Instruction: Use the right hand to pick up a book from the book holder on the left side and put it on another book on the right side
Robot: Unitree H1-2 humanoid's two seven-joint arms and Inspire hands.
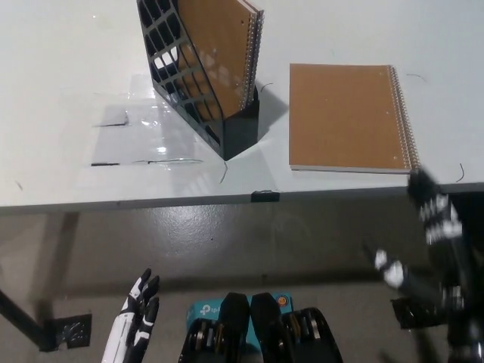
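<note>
A black lattice book holder [204, 91] stands on the white table [60, 76], left of centre. A brown spiral-bound book [223, 49] stands upright inside it, coil to the right. A second brown spiral book [348, 117] lies flat on the table to the right, coil along its right edge. My black right hand [435, 212] is blurred, below the table's front edge and just under the flat book's right corner, touching neither book. My white left hand [136, 321] rests low at the lower left, fingers straight, holding nothing.
A clear plastic sheet [144, 132] lies on the table left of the holder. The table's front edge [151, 203] runs across the middle, with a small black clip [265, 197] on it. Below are grey floor, a table leg [23, 321] and a teal box [204, 310].
</note>
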